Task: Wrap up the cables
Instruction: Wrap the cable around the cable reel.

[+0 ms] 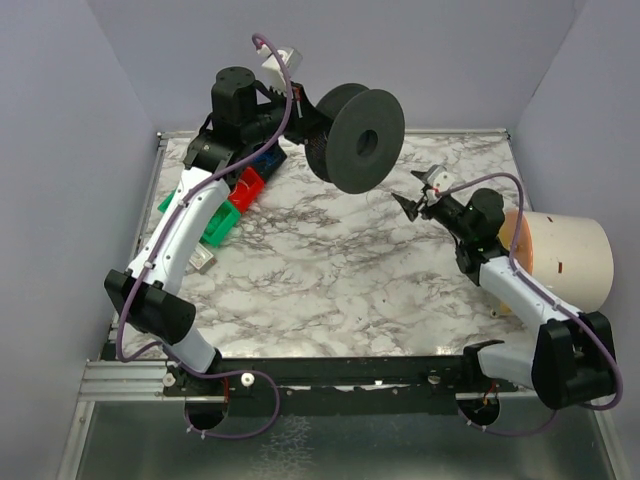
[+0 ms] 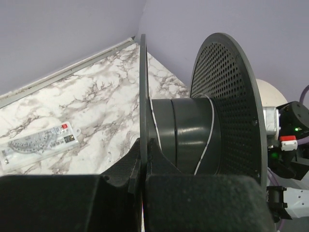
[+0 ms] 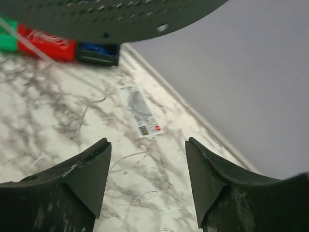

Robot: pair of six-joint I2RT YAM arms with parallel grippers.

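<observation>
Cables point(image 2: 211, 126) show as a thin pale strand crossing the dark hub of the spool point(image 1: 355, 140), which is held up off the table point(image 1: 330, 290) at the rear, about mid-width.

Starting at your left, the side wall point(image 1: 60, 200) runs close along the table's rim. The green, red and blue bins point(image 1: 235, 200) sit under the left arm, so that side is tight. The left gripper point(image 2: 143, 157) is clamped on the spool's thin near flange, one finger on each face. From above, the spool overlaps the table's rear rim, with the back wall right behind it. In front of it the marble lies open across the middle, all the way to the near edge.

To the right, the right gripper point(image 1: 412, 200) hovers near the spool without touching it. Its jaws are apart, with only marble showing between them. Further right, a cream drum point(image 1: 565, 255) lies at the table's right edge, partly behind the right arm, so you have little room there.

Only the left wrist view shows you the strand on the hub. Only the right wrist view shows fine loose strands point(image 3: 91, 105) lying on the marble, with the flange's underside overhead. A white label card point(image 3: 140, 113) lies flat on the marble near the wall edge in both wrist views.
</observation>
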